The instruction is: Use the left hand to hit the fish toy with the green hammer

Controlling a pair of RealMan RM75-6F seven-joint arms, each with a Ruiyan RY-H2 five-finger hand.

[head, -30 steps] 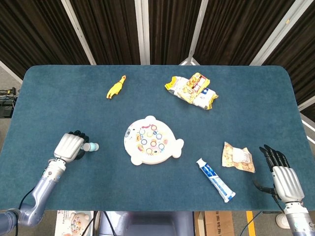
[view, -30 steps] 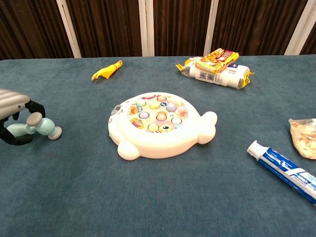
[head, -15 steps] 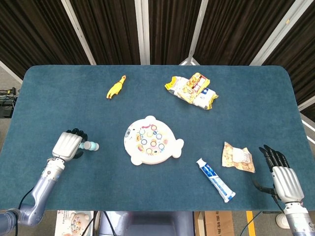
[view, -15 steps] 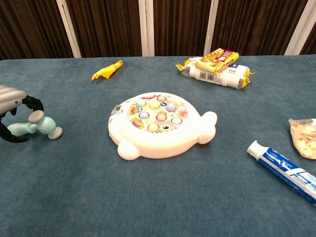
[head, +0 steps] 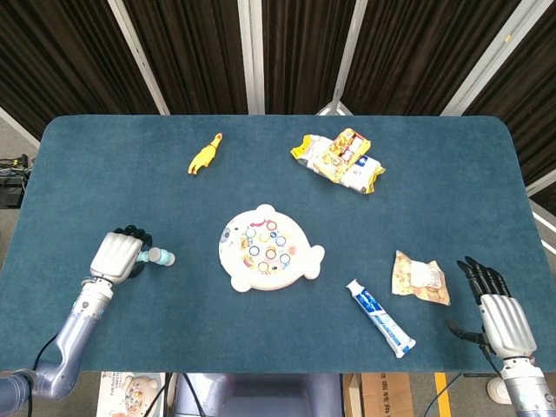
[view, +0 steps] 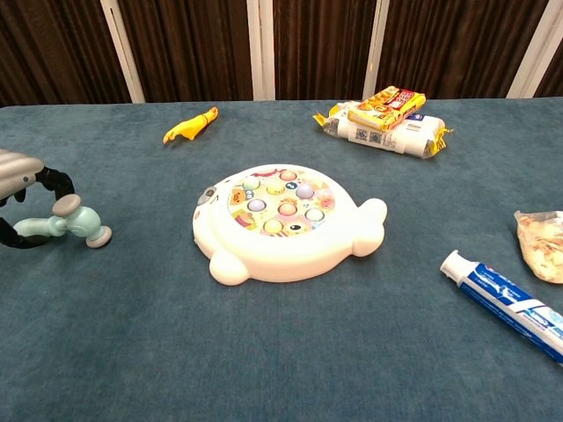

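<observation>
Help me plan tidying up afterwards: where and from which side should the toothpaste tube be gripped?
Grip the toothpaste tube across its long flat body, about midway, coming from above with the fingers closing on its two long edges. It lies flat on the table, slanted, with its white cap toward the fish toy. The right hand is nearest.

White fish toy (view: 281, 251) with pastel buttons; pale green, perhaps mint, hammer (view: 70, 221).
</observation>
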